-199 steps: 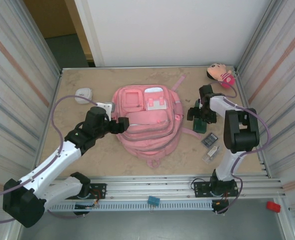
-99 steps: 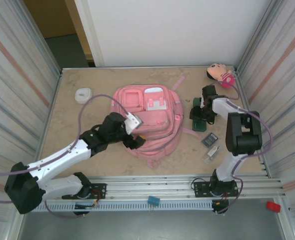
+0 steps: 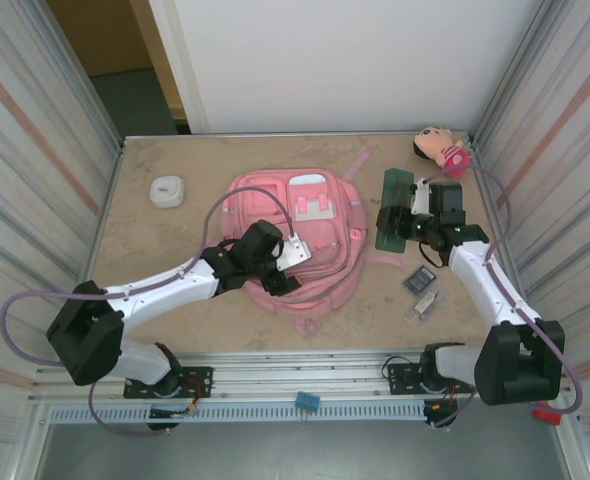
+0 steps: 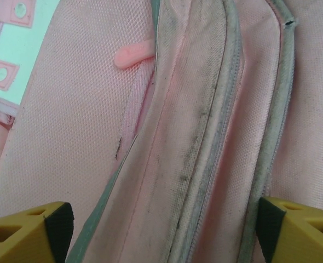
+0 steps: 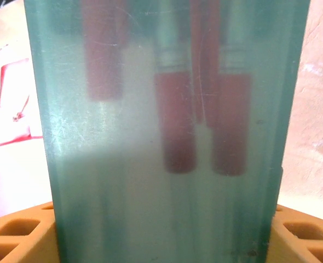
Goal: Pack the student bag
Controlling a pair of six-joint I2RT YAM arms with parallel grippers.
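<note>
Between the fingers [image 5: 19,235] of the right pincer [image 3: 403,224] stands a green see-through case [image 3: 393,198] with red-ended pens or pencils dimly visible inside. The pincer is clenched on the case's two long sides, roughly two-thirds open because the case is wide. Whether the case is clear of the table [image 3: 175,150] I cannot tell.

By my reading the task is at an early stage. Nothing can be seen going into the bag [image 3: 325,262], and the zips in the left wrist view look closed, a pink pull tab [image 4: 134,53] lying flat on the fabric. The case is the first thing in hand. Opening a pocket and loading the rest are yet to do.

The left pincer [image 3: 278,276] hovers low over the bag's near front, released, its jaws spread wide with seams and piping between them. It grasps nothing, and I cannot tell whether its tips touch the cloth.

The bag lies flat mid-table, just left of the case. Near the right arm sit a dark flat item [image 3: 419,278] and a small clear one [image 3: 425,305]. A doll [image 3: 437,148] lies in the far right corner, and a white round thing [image 3: 166,190] sits well apart on the left.
</note>
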